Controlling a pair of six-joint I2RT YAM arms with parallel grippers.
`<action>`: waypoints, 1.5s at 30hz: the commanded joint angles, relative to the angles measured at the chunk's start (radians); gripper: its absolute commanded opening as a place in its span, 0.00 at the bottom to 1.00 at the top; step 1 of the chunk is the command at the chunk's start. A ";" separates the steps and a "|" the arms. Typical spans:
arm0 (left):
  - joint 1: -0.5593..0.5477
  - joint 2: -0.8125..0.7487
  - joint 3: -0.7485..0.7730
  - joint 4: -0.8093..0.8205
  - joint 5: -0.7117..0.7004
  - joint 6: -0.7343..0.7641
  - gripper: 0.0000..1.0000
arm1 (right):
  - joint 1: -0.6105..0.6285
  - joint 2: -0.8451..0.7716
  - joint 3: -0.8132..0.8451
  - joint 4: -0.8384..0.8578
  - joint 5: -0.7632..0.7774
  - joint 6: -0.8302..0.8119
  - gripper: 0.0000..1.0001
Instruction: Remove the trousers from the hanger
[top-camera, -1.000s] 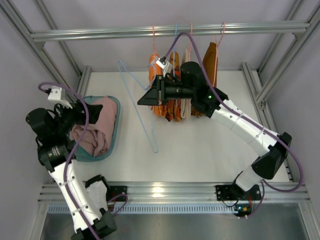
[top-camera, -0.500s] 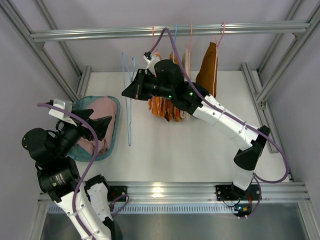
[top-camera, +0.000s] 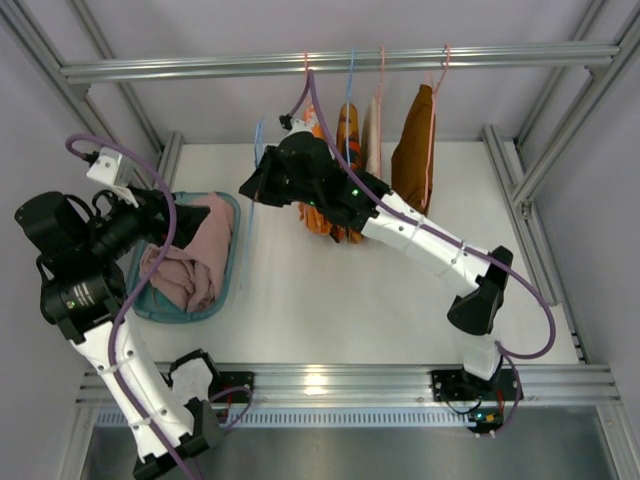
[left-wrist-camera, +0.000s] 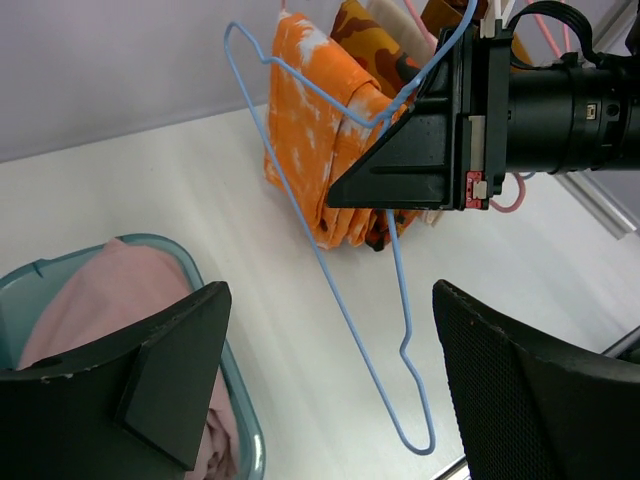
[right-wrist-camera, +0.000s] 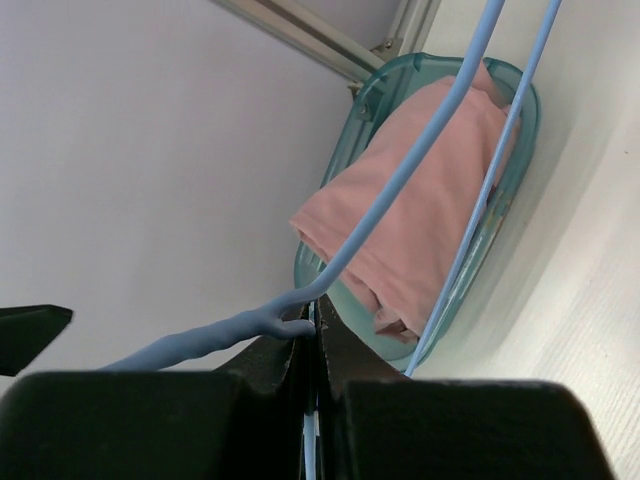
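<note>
I saw the tub (top-camera: 170, 315) on the left of the table (top-camera: 380, 300), the trousers (top-camera: 195, 255) heaped inside it and my left tool (top-camera: 172, 208) over its far edge. The hanger (right-wrist-camera: 230, 325) hung from my right tool (top-camera: 244, 189), between the tub and the garments (top-camera: 345, 150) on the rail (top-camera: 200, 68) behind.

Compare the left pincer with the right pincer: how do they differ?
The left pincer stands wide open, holding nothing; the right pincer is shut on the blue wire hanger. The left pincer is near the teal basket; the right pincer near the hanging clothes. Both are black.
</note>
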 joint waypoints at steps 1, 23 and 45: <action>0.005 0.054 0.085 -0.132 0.000 0.149 0.87 | 0.021 0.013 0.067 -0.002 0.046 0.014 0.00; -0.621 0.170 0.074 -0.067 -0.703 0.097 0.79 | -0.002 0.004 0.032 -0.023 0.099 0.025 0.00; -0.958 0.110 -0.194 0.040 -1.091 0.133 0.60 | 0.003 0.048 0.080 -0.005 0.062 0.077 0.00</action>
